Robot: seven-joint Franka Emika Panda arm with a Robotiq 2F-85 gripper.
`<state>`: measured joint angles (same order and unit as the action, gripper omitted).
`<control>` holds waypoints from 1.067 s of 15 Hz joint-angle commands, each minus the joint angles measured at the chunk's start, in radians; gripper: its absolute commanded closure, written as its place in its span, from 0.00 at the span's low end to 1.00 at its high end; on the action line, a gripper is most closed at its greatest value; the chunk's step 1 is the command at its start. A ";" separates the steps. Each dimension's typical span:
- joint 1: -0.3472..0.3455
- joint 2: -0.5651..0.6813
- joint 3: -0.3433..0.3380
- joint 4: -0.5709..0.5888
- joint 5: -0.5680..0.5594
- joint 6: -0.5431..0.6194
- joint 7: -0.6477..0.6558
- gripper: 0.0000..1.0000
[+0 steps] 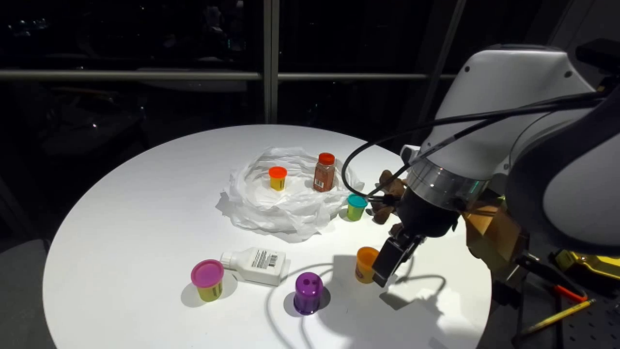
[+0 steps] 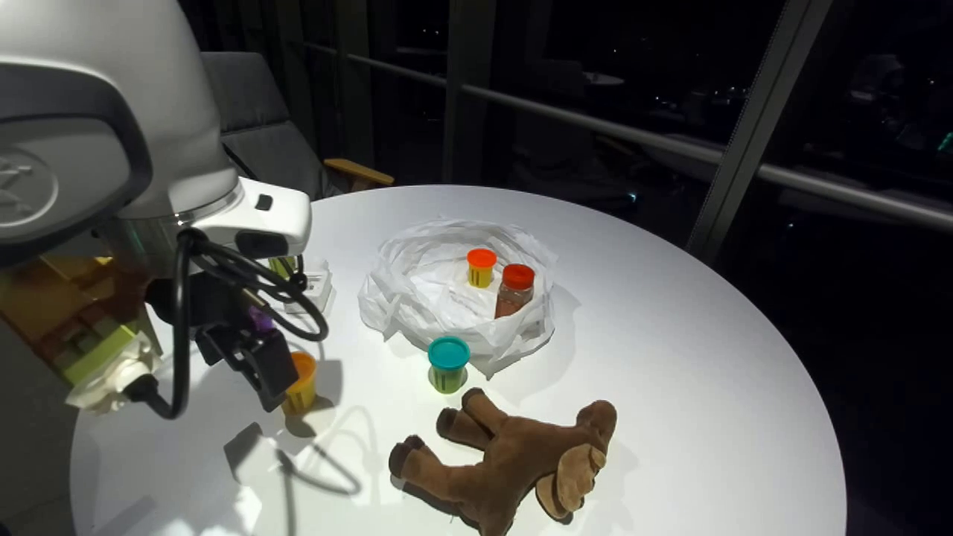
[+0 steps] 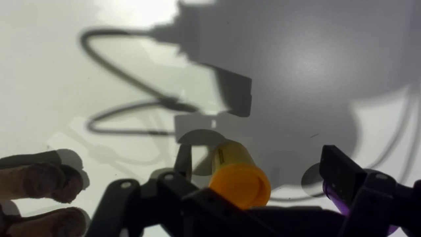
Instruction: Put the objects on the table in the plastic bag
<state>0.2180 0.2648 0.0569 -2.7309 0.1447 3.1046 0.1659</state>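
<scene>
In an exterior view, the pink-lidded tub [image 1: 208, 280] and white bottle [image 1: 260, 265] are seen toward the left edge of the round table [image 1: 131, 208]. Nearer the far edge, the orange-lidded tub [image 1: 277, 179] and red-capped spice jar [image 1: 324, 173] are enclosed by the plastic bag [image 1: 290, 215], whose limp rim could be dragged by a low carry. The purple cup [image 1: 308, 292] is set toward the near edge, the teal-lidded tub [image 1: 356, 208] beside the bag. Off-centre between the spread, empty fingers [image 3: 338, 171] of the gripper [image 3: 260, 164], the orange tub [image 1: 365, 265] could be toppled by the nearer one on closing. Farther right, the plush moose [image 2: 521, 458] is laid.
</scene>
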 commanded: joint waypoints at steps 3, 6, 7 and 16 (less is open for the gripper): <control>0.060 0.064 -0.073 0.050 -0.034 0.051 0.041 0.00; 0.063 0.090 -0.072 0.081 -0.030 0.051 0.043 0.00; 0.074 0.103 -0.085 0.093 -0.033 0.058 0.045 0.00; 0.156 0.192 -0.188 0.180 -0.034 0.043 0.062 0.42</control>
<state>0.3370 0.4301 -0.0909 -2.5812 0.1243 3.1364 0.1989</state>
